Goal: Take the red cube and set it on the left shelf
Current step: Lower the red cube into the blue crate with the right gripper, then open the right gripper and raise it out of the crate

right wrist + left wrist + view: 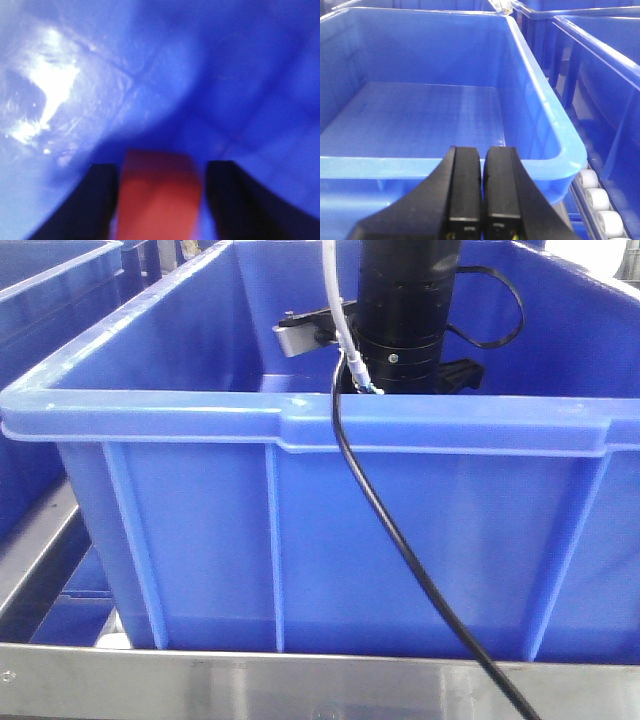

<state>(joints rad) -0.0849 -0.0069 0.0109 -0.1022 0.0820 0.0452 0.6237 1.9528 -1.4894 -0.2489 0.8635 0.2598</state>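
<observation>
while the right arm [405, 300] is reaching down into the big royal-blue crate [330, 530], the red cube [160, 197] is sitting between the two dark fingers [97, 200] of the right pincer [162, 200]. in the blurred right wrist view the fingers are standing to either side of the cube with a thin strip of blue showing at each side, so whether they are actually gripping it cannot be told. behind the cube, blue crate plastic is filling the frame, with a bright glare patch [47, 90] at upper left.

in the front view a black cable [400, 540] is trailing from the arm over the crate's near rim and down its ribbed front wall. a white cable [340, 320] is running alongside the arm's black barrel. the crate is standing on a roller rack, whose flat steel front rail [250, 685] is crossing the bottom of the frame. a second blue crate [40, 300] is standing to the left.

left pincer [481, 195]: its two black fingers are pressed together with only a hairline seam between them, holding nothing, hanging just outside the near rim of another blue crate [420, 115]. white rollers [597, 200] are showing at lower right beside that crate.
</observation>
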